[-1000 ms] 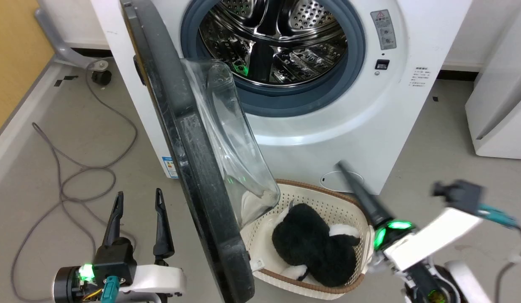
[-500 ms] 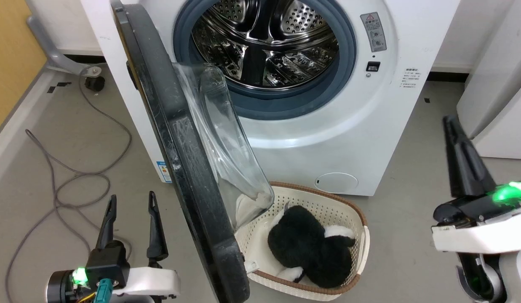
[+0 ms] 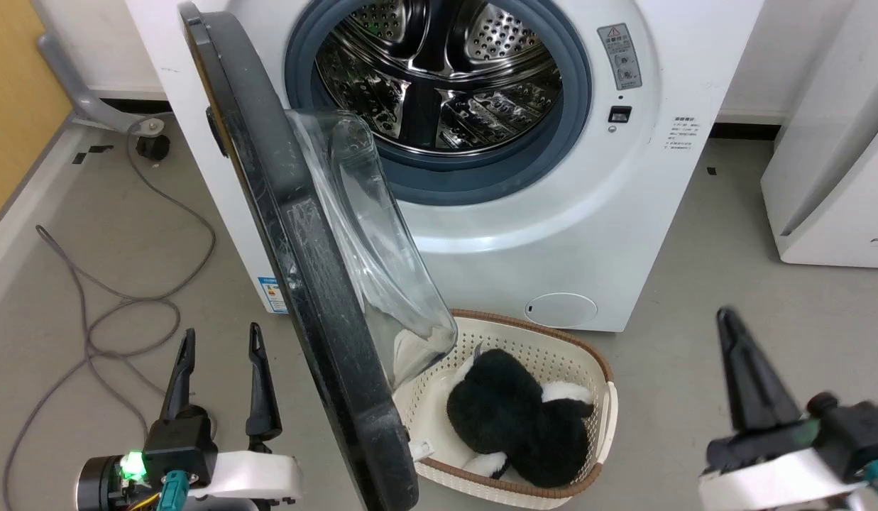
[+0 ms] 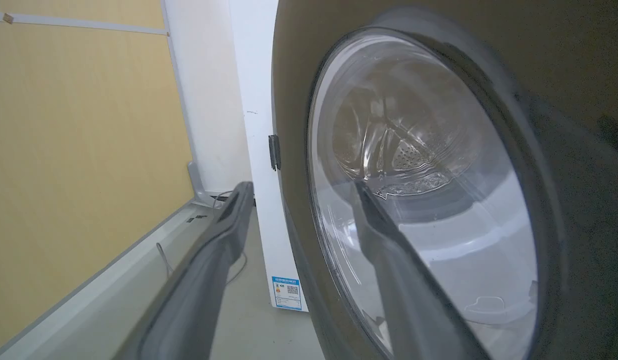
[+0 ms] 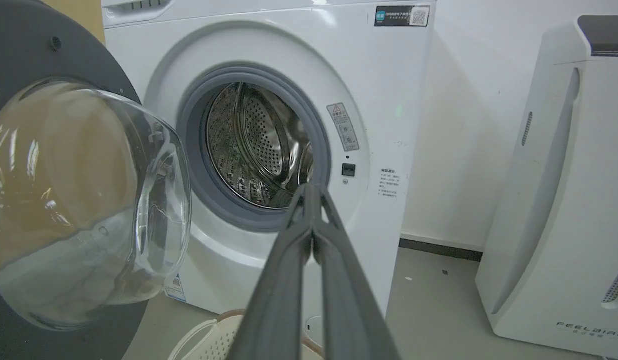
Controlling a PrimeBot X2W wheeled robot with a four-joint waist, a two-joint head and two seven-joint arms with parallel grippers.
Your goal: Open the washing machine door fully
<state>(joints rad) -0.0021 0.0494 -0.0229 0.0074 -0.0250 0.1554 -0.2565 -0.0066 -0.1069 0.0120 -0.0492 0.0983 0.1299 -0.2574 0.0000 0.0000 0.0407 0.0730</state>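
Left end effector [image 3: 222,331] apart, right end effector [image 5: 311,190] together — washing machine door [image 3: 318,298] edge-on, upright

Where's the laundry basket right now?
In the head view, the basket sits on the floor at lower centre, against the foot of the washing machine and just right of the open door.

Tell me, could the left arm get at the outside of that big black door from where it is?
Probably yes. The washing machine door hangs open just beside the left arm, whose open jaws point along its outer face, with nothing standing between them.
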